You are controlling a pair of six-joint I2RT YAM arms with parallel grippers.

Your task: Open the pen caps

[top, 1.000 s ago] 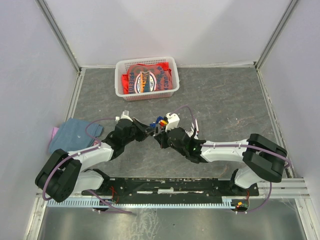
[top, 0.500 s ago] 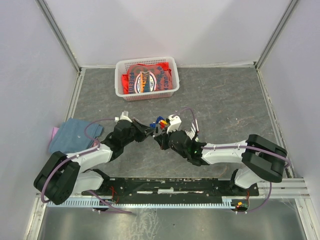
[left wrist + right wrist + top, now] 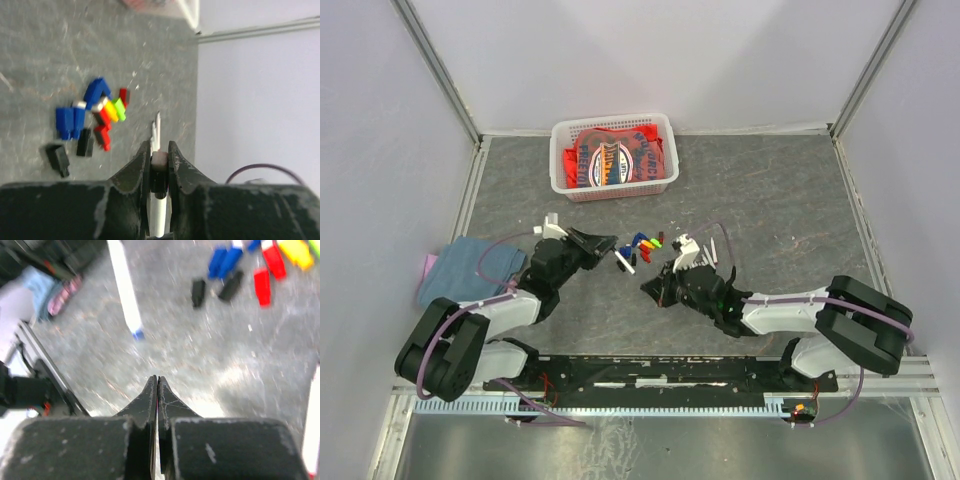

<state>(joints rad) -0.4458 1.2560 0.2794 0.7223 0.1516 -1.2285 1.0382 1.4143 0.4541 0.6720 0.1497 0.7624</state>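
Since a second ago, both arms drawn apart. left end effector clamps white pen, blue tip showing, so cap likely off. right end effector fully closed, nothing visible between fingers. Loose pen caps clustered on table beyond.

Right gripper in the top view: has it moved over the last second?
Yes. The right gripper has drawn back toward the bottom of the view, farther from the white basket and the left gripper.
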